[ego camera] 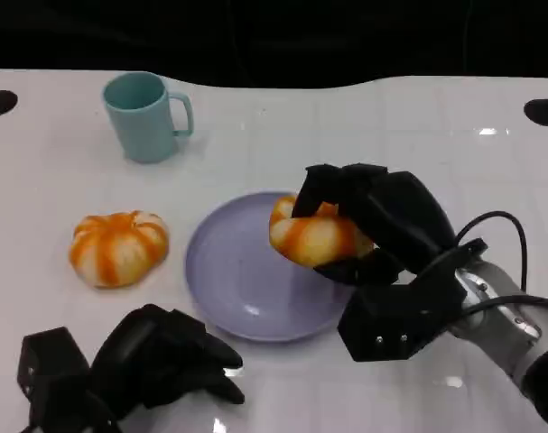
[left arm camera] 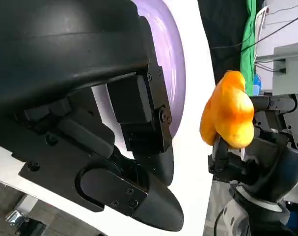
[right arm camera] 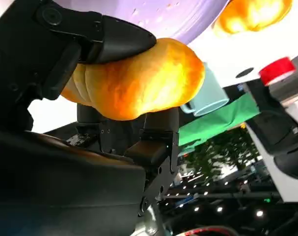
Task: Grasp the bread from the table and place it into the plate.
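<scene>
My right hand (ego camera: 382,225) grips an orange-and-white bread roll (ego camera: 317,236) over the right part of the lavender plate (ego camera: 233,271); whether the roll touches the plate I cannot tell. In the right wrist view the same roll (right arm camera: 139,81) sits between my fingers (right arm camera: 114,42). The left wrist view shows the held roll (left arm camera: 227,115) beside the plate (left arm camera: 173,64). A second bread roll (ego camera: 118,247) lies on the table left of the plate. My left hand (ego camera: 156,365) rests near the table's front edge, fingers curled in, holding nothing.
A teal mug (ego camera: 145,115) stands at the back left, also seen as the mug (right arm camera: 207,101) in the right wrist view. The white table (ego camera: 418,126) has black round holes near its far corners.
</scene>
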